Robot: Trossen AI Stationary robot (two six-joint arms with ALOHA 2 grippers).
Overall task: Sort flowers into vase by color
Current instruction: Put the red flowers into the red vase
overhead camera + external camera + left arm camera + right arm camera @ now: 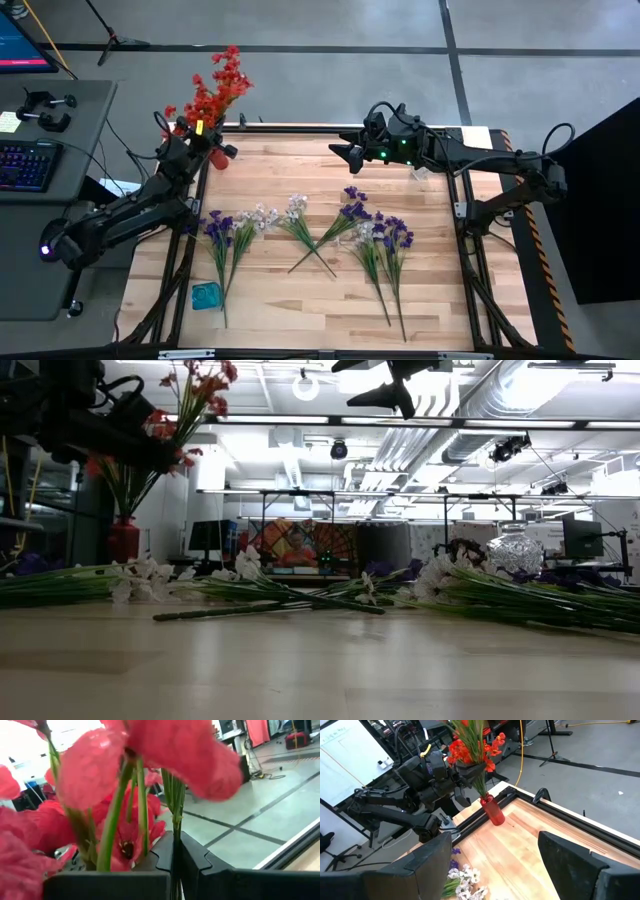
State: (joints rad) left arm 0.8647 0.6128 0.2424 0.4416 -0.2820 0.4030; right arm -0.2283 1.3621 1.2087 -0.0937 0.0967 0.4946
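Red flowers [125, 795] pinched between left jaws.

Red flowers [215, 90] were seen upright in the red vase [493, 811] at the table's far-left corner — purple and white sprigs [300, 232] lay scattered mid-table.

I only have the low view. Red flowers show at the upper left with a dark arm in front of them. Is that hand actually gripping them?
Observer: Yes. The left hand is shut on the stems of the red flowers, directly above the red vase.
Operator: And the other arm?
Observer: The right hand is open and empty, over the far side of the table.
Operator: Only flowers lying there?
Observer: No, a small teal object lies near the front, beside the leftmost purple sprigs.
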